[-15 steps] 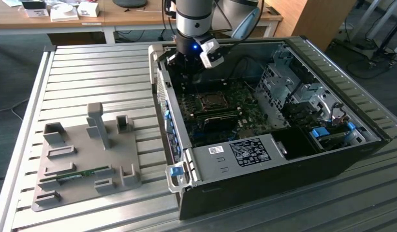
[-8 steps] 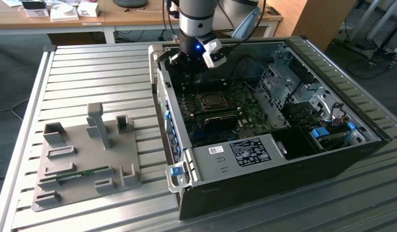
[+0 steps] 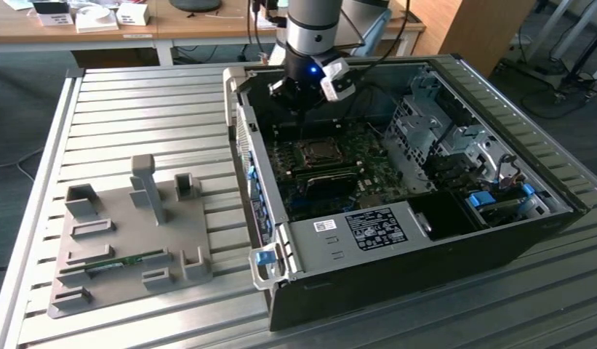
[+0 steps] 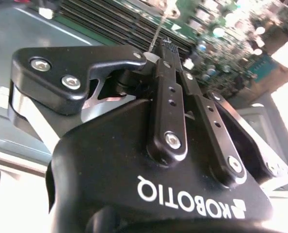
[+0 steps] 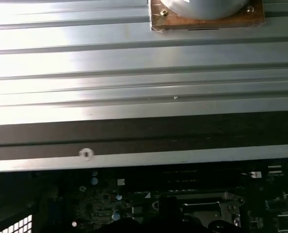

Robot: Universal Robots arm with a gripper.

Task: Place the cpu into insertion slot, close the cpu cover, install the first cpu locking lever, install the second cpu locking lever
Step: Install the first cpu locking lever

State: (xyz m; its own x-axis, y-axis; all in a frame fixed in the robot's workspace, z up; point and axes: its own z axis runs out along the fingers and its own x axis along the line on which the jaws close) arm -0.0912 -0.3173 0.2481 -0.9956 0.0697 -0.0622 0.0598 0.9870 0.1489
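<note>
— One socket to mind: the insertion slot (image 3: 321, 152) sits mid-motherboard (image 3: 376, 171), metal-rimmed around a dark square.
— And your tool (image 3: 300, 99)?
— Just beyond its far edge, inside the case (image 3: 531, 233). In the second wrist view its black fingers (image 4: 169, 104) look pressed together, holding nothing. Descend slowly, squarely; those parts bend.
</note>
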